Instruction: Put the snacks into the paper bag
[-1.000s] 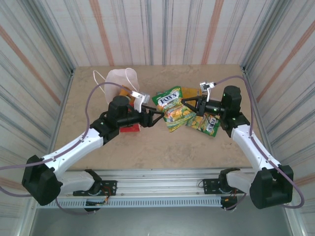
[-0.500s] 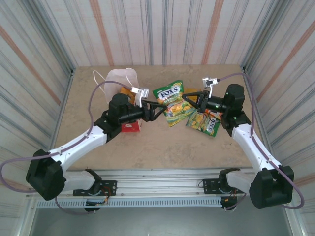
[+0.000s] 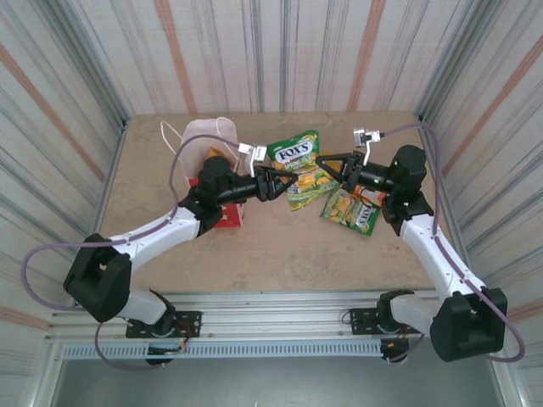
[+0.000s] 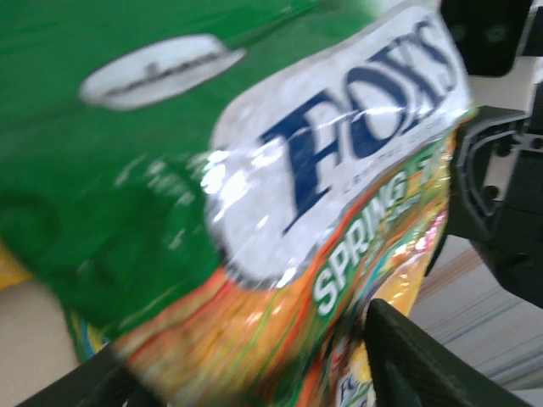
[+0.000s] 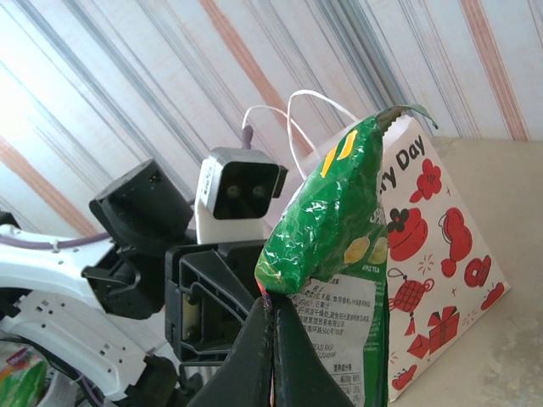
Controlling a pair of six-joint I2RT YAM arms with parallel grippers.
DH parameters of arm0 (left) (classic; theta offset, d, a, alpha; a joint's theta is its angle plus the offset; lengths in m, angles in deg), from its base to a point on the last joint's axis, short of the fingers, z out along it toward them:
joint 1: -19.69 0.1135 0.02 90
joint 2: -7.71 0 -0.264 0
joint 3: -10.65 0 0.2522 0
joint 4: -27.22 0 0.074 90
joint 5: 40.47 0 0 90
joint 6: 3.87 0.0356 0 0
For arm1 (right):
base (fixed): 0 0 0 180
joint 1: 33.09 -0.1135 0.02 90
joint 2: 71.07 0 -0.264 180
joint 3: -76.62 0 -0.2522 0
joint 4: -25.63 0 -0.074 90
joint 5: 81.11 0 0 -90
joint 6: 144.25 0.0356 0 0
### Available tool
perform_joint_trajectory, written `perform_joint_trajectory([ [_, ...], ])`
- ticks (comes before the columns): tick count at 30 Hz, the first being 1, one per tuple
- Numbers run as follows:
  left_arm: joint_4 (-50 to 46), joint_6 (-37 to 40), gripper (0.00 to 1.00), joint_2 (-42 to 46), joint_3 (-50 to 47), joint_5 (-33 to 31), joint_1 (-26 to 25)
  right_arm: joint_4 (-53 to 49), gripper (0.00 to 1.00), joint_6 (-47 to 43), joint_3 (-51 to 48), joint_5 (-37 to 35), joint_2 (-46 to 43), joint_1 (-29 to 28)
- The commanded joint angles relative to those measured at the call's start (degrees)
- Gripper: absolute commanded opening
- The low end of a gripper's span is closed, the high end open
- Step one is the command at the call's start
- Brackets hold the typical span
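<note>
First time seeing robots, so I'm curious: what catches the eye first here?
A shiny green FOX'S packet held up mid-table, pinched in the right claw, the left claw open close by it. Behind the left arm stands a white paper bag; more packets lie beside the right arm.

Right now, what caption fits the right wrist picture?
Right gripper pinches a green packet in front of the bag.

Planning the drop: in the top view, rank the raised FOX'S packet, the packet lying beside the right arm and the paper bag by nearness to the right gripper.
1. The raised FOX'S packet: pinched in the right gripper, on its left.
2. The lying packet: flat on the table, below-right of the gripper.
3. The paper bag: far left.
</note>
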Motion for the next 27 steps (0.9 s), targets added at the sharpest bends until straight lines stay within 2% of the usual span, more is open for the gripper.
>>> perform_joint_trajectory([
  [1, 7.65, -0.81, 0.53, 0.68, 1.58, 3.02, 0.01, 3.14, 0.0, 1.23, -0.48, -1.65, -1.45, 0.02],
  [6, 5.93, 1.83, 0.44, 3.92, 0.51, 0.76, 0.03, 0.87, 0.0, -0.71, -1.88, -4.8, -1.67, 0.13],
  [12, 2.53, 5.1, 0.31, 6.31, 0.63, -2.15, 0.1, 0.98, 0.0, -0.76, -2.29, -4.56, -0.56, -0.91],
  [17, -4.81, 8.24, 0.18, 7.28, 3.19, -3.67, 0.01, -0.65, 0.0, -1.86, -2.29, -5.24, -0.53, -1.8],
  [18, -7.06, 9.12, 0.15, 7.73, 3.93, -4.38, 0.01, -1.87, 0.05, -2.38, -2.28, -6.08, -0.78, -1.85],
  [22, -18.15, 14.74, 0.11, 10.72, 7.26, -8.76, 0.02, -9.25, 0.35, -4.73, -1.97, -12.42, -2.1, -2.02],
  [27, -38.06, 24.79, 0.06, 13.61, 16.7, -18.52, -0.03, -21.91, 0.47, -9.16, 0.8, -22.06, -2.1, -4.1],
])
